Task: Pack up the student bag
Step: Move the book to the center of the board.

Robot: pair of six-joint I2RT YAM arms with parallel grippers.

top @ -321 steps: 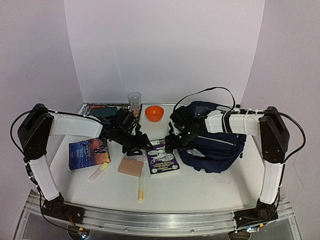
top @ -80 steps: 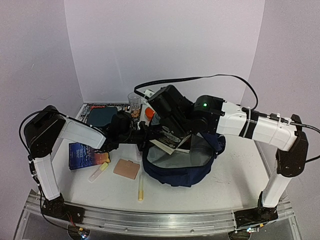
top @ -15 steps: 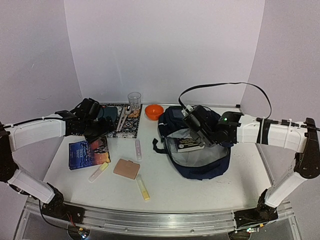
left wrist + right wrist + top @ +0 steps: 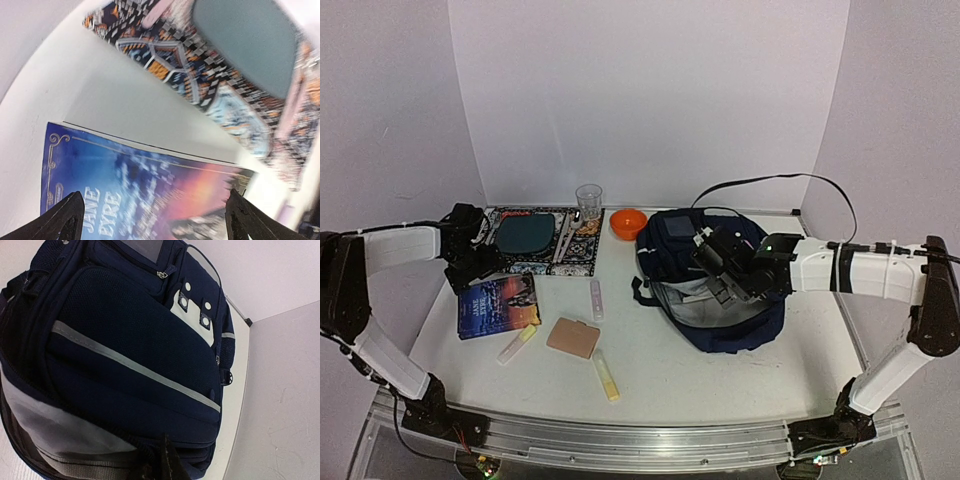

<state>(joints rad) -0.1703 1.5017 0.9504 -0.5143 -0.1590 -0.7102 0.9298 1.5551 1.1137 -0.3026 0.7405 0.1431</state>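
- Hovering over the Jane Eyre book [image 4: 498, 305], the left claw [image 4: 157, 219] has its fingers spread wide with nothing in them, so I'd guess that book is the next pickup.
- A flat book on the bench [image 4: 720, 385] is tricky. I'd bite it at one edge rather than press down on the cover.
- The far edge looks handiest, since a bare strip separates it from the patterned mat [image 4: 582, 252].
- The student bag [image 4: 740, 335] sits right of centre, mouth unzipped, grey lining showing.
- The right claw [image 4: 718, 280] hangs over that mouth, and I can't tell if it's open or closed.
- Room-wise, the side wall is near on the left, and a tan pad [image 4: 572, 337] and a yellow marker [image 4: 607, 376] lie near the route to the bag, so lift high.
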